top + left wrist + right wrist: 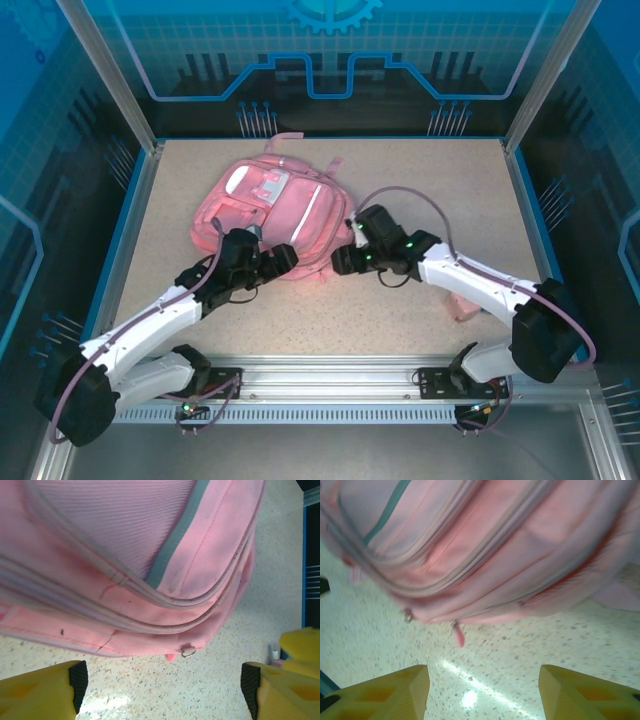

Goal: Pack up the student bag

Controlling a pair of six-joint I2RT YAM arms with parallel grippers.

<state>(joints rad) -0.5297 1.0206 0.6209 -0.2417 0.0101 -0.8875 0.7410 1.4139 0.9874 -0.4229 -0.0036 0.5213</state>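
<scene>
Left wrist view: the left gripper [162, 682] stands wide, its two yellow fingers [42, 692] far apart with black pads on their inner faces and nothing between them but bare speckled beige tabletop [200, 690]. Just beyond the fingertips lies the lower edge of the one large soft pink fabric backpack [100, 530]. A grey-green reflective stripe [175, 540] runs across its front, several zip lines curve along the edge, and one small metal ring [188, 653] hangs at the rim.

From the right wrist, the right gripper [484, 685] is also parted, moderately, its two yellow fingers [395, 690] holding nothing above the tabletop [545, 645]. The backpack [495, 545] lies just ahead of it, with one pink zip pull [459, 636] dangling onto the surface.

Seen from above, the two arms converge on the bag's near edge, the left gripper [283, 258] at its near-left and the right gripper [345, 262] at its near-right corner. The backpack [290, 205] lies flat, left of centre toward the far side of the tabletop [430, 190], its far part showing a white oval patch and a pale panel. One small pink item [462, 305], unclear, lies beside the right arm.
</scene>
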